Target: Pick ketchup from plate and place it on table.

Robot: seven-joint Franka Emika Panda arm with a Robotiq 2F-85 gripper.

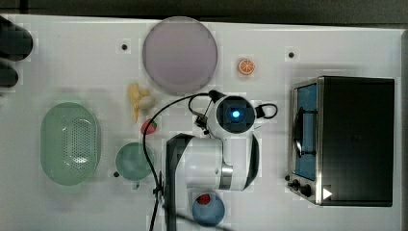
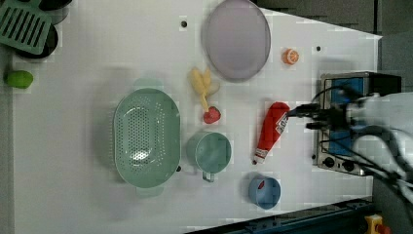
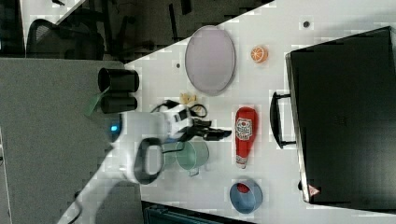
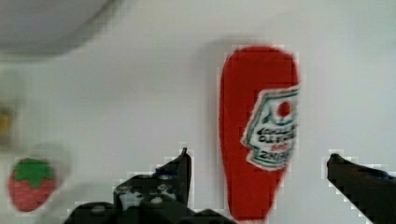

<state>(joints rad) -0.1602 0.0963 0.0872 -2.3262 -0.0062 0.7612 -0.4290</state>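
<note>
From the top view my own arm covers the ketchup point(image 2: 271, 131), so I read it from the left view: it lies flat on the table point(image 2: 73, 195), off the plate point(image 2: 237, 39), between the toaster oven point(image 2: 358, 122) and the green cup point(image 2: 210, 152). In the wrist view its white label's print is too blurred to read, and the bottle's narrow end is cut off. The gripper point(image 4: 257, 163) stands wide, fingers apart either side of the bottle, gripping nothing.
</note>
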